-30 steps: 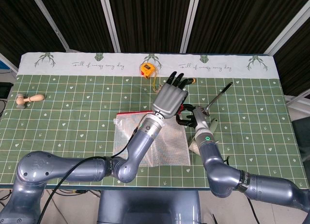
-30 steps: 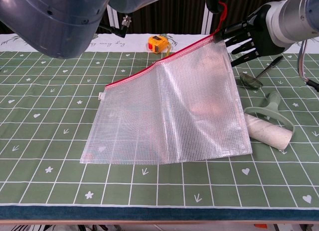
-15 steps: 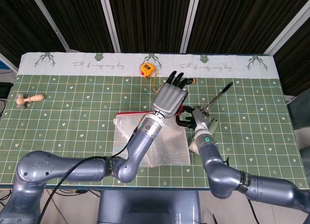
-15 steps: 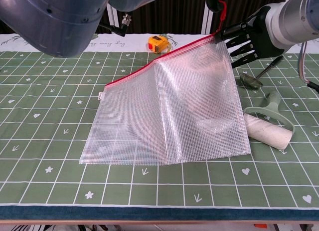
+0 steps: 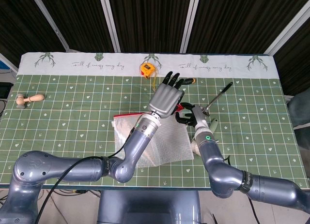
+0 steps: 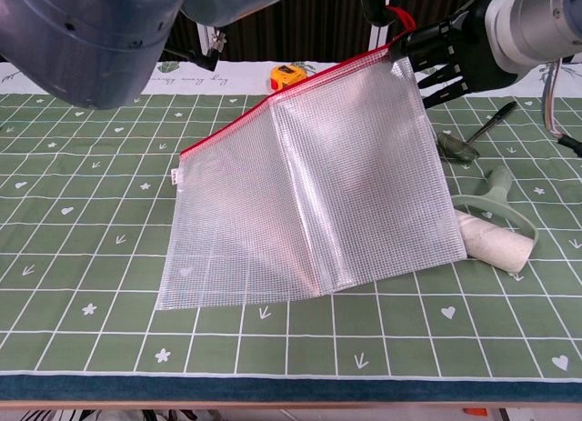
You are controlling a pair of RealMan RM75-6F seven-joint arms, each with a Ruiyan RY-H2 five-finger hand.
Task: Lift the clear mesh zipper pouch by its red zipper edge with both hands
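Observation:
The clear mesh pouch point(image 6: 309, 185) hangs tilted, its right zipper corner raised and its lower left part still on the green mat point(image 6: 82, 257). The red zipper edge point(image 6: 273, 103) slopes up to the right. My right hand point(image 6: 459, 48) pinches that raised corner, its other fingers spread. In the head view my left hand point(image 5: 164, 99) hovers over the same corner, fingers stretched out, just left of my right hand point(image 5: 188, 116). In the chest view dark fingertips point(image 6: 377, 1) at the top edge hold the red pull tab. The pouch point(image 5: 167, 141) is partly hidden under my left forearm.
A white lint roller point(image 6: 491, 239) lies right of the pouch, a ladle behind it. A yellow tape measure point(image 5: 147, 69) sits at the back, and a wooden-handled mallet point(image 5: 26, 99) lies far left.
My right hand has risen, drawing the zipper corner higher. More of the pouch has left the mat and its red edge slopes more steeply.

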